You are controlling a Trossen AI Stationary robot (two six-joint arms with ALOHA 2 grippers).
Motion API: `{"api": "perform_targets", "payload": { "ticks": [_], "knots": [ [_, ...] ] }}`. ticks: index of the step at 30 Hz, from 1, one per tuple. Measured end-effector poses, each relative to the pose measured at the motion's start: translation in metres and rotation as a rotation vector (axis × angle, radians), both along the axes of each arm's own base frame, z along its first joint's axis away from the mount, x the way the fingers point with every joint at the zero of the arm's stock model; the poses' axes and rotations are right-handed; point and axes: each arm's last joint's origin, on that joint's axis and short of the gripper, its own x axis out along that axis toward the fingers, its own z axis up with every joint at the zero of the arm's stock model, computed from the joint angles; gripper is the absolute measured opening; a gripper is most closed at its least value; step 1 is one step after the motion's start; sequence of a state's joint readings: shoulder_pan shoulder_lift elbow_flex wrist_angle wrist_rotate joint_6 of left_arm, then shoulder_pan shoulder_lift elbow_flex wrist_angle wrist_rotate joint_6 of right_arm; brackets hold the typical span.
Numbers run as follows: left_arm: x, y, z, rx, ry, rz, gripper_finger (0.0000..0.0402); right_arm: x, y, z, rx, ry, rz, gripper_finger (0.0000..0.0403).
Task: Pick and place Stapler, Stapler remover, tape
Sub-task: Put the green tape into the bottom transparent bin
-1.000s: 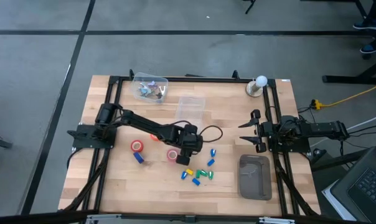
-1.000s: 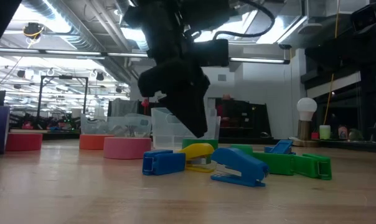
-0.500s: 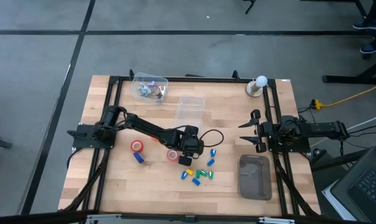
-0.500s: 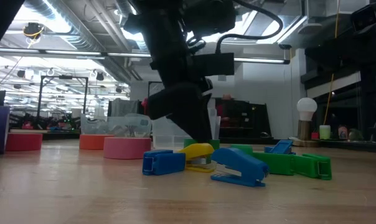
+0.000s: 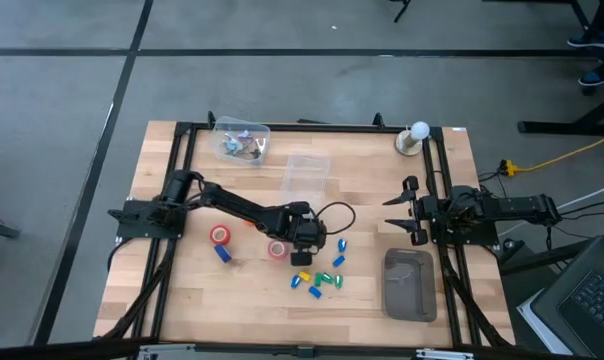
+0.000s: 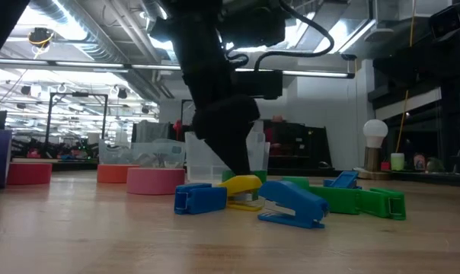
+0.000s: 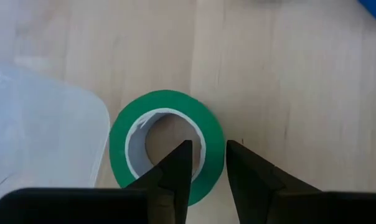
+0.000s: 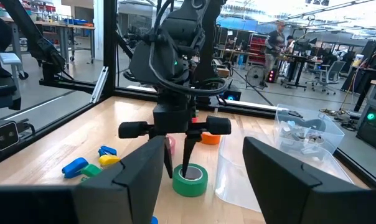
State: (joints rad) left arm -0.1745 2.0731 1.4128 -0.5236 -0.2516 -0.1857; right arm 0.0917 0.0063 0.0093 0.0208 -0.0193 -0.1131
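The left pincer had dropped over the green tape, fingers narrowing astride its wall, not yet pinching; a lift seemed next. The right pincer waited, spread.

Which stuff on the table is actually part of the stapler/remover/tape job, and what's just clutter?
Job: green tape, its wall between the fingers of the left gripper; red tape; pink tape; orange tape; small coloured staplers or removers.

Lying about: clear tub with bits; empty clear tub; grey tray; white ball on a stand. The right gripper waits by the right edge.
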Motion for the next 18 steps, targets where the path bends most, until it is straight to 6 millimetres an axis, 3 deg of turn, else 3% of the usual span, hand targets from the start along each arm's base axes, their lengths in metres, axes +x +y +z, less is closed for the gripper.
{"api": "perform_targets", "payload": {
  "ticks": [9, 18],
  "knots": [
    [-0.001, -0.006, -0.001, -0.114, 0.041, -0.144, 0.0037, 0.0, 0.0, 0.0, 0.0, 0.0, 0.0, 0.0225],
    [-0.008, -0.011, 0.01, -0.184, 0.081, -0.362, 0.0037, 0.0, 0.0, 0.0, 0.0, 0.0, 0.0, 0.0225]
  ]
}}
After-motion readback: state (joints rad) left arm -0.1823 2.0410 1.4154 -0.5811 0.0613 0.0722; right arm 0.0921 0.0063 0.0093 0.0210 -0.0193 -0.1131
